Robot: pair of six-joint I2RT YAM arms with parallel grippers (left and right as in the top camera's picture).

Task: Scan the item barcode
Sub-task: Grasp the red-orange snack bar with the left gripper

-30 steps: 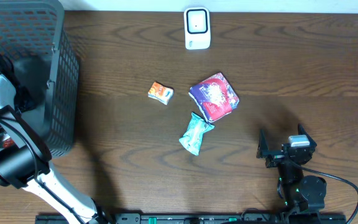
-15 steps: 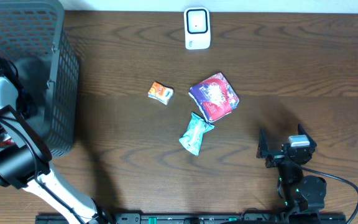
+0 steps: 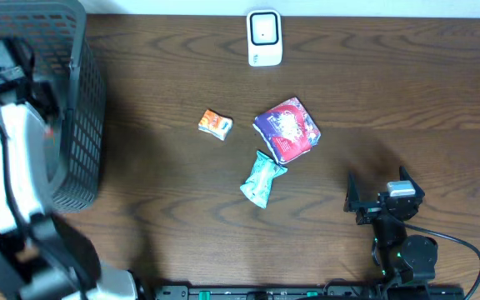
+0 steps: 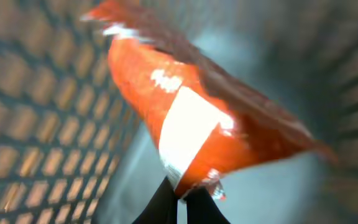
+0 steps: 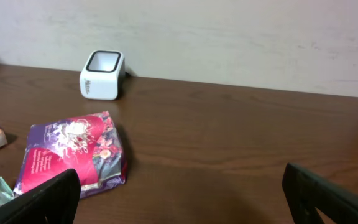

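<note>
While left gripper (image 4: 179, 194) pinches a blurred, unreadable orange packet (image 4: 188, 124), right gripper (image 5: 182, 196) gapes.

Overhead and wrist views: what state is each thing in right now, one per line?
Left gripper: shut on the red-orange packet.
Red-orange packet: held, with basket mesh around it.
Right gripper: open, holding nothing.
Basket: upright at the table's left end.
Scanner: standing at the far edge.
Purple packet: lying flat.
Teal packet: lying on the table.
Small orange packet: lying on the table.
</note>
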